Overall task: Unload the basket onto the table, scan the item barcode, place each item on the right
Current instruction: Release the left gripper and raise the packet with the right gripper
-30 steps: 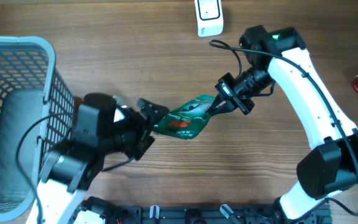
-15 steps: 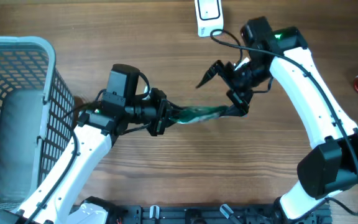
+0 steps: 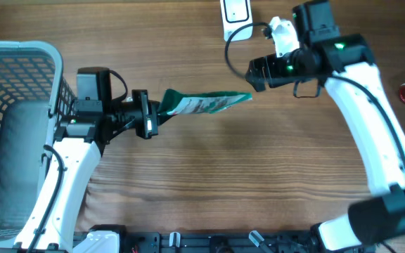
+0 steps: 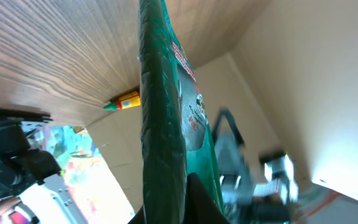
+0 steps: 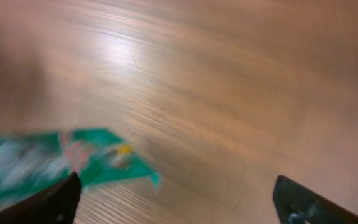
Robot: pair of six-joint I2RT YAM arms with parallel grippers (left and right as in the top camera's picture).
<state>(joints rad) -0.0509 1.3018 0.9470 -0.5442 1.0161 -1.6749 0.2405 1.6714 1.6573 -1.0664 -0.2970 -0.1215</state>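
**Item:** flat dark-green foil pouch with white and red print [image 3: 206,103].

**Location:** lifted clear of the brown wood-grain desk [image 3: 223,183], between the two arms. Just below and left of the small white boxy device with a dark window [image 3: 236,20] at the far edge. Stretched rightward from its gripped left end. Right tip free, near the right tool, not touching it.

**Left tool** [image 3: 153,114]: clenched on the left end of the pouch; sole support. Judged reason for the hold: pinched by one short edge so that both printed faces stay uncovered and can be turned toward the white device, presumably the scanner.

**Right tool** [image 3: 257,74]: spread wide, grasping nothing. Hanging above and just right of the free tip. Dark fingertips [image 5: 58,199] at the lower corners of the right wrist view, with a blurred green pouch corner beside the left-hand one.

**Appearance:** thin, glossy, lightly creased. Narrow from overhead, so probably tilted partly on edge. Nearly edge-on in the left wrist view [image 4: 166,124], with red lettering and white round marks on one face. Barcode not made out in any view; bearing face cannot be told.

**Also present:** light-grey plastic mesh basket [image 3: 20,56] at the left of the desk, well apart from the pouch.
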